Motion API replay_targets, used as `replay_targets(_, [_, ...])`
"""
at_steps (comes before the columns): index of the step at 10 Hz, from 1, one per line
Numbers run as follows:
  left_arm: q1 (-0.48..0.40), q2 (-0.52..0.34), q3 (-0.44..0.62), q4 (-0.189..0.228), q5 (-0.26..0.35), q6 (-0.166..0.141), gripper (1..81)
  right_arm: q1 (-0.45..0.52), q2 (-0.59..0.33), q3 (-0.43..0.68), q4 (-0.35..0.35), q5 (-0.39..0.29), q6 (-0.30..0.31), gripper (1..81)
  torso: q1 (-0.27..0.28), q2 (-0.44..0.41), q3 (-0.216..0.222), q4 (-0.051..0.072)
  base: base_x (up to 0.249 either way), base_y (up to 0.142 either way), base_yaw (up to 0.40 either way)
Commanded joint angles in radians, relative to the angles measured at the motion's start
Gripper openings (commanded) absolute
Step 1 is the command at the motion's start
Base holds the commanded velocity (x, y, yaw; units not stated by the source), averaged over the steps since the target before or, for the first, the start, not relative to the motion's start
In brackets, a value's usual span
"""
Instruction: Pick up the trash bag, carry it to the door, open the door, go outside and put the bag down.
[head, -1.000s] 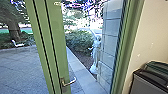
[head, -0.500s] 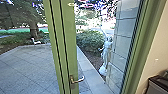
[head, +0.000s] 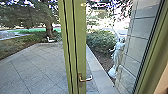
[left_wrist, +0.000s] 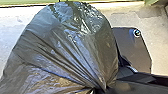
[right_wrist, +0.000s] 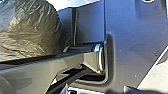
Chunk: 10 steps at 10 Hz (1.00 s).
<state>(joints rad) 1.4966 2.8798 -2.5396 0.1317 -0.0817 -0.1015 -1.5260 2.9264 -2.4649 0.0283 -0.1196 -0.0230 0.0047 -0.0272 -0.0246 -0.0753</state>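
Observation:
The glass door (head: 80, 45) with its green frame stands upright in front of me in the head view and looks closed. Its metal handle (head: 86, 79) sits low on the middle upright. Bulging and dark, the trash bag (left_wrist: 67, 47) hangs with its neck gathered at my left gripper (left_wrist: 99, 90), which is shut on it. The side of the same bag (right_wrist: 30, 30) also appears in the right wrist view, beyond a robot arm bar. The state of my right gripper cannot be made out.
Through the glass lie a paved yard (head: 37, 67), a pale statue (head: 117, 57) by a stone wall (head: 140, 37), a bush (head: 100, 41) and a tree trunk (head: 49, 29). The green door frame (head: 152, 60) rises at the right.
The head camera has turned left, bringing more of the yard into view; the dark bin by the right-hand wall has left the picture. The door looks unmoved.

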Motion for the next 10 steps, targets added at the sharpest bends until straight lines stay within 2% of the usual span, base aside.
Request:
replay_targets(1, [-0.052, 0.001, -0.010, 0.008, 0.043, 0.005, 1.0, 0.051, 0.001, 0.009, -0.004, -0.060, -0.002, 81.1, 0.000, 0.000, 0.000, 0.000, 0.000, 0.000, 0.319])
replay_targets(10, [-0.052, 0.009, -0.024, 0.012, 0.045, 0.006, 1.0, 0.048, 0.007, 0.005, -0.005, -0.060, -0.003, 81.1, 0.000, 0.000, 0.000, 0.000, 0.000, 0.000, 0.297])
